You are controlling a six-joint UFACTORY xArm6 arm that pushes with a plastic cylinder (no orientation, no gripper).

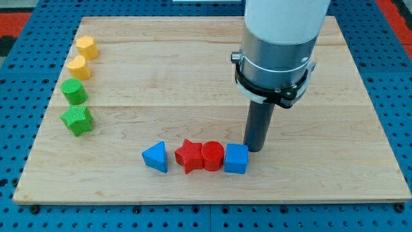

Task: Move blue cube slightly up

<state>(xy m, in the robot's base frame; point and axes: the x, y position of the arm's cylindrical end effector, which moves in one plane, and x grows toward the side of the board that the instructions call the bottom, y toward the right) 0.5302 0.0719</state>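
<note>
In the single camera view, a pale wooden tabletop carries eight small plastic blocks. The arm comes down from the view's top as a white and grey cylinder ending in a straight dark rod. My tip rests on the wood just to the view's upper right of the blue plastic cube, very close to its top right corner; whether they actually touch cannot be made out. This tool is a plain rod with no jaws, so it neither opens nor closes, and it holds nothing.

The blue cube sits near the view's bottom, right of centre, at the right end of a short row. Pressed against its left side is a red plastic cylinder, and touching that is a red plastic star-shaped block. A blue plastic triangular block lies a little apart further left.

Along the view's left edge runs a column, from the top down: a yellow plastic hexagonal block, a yellow plastic heart-like block, a green plastic cylinder and a green plastic star-shaped block.
</note>
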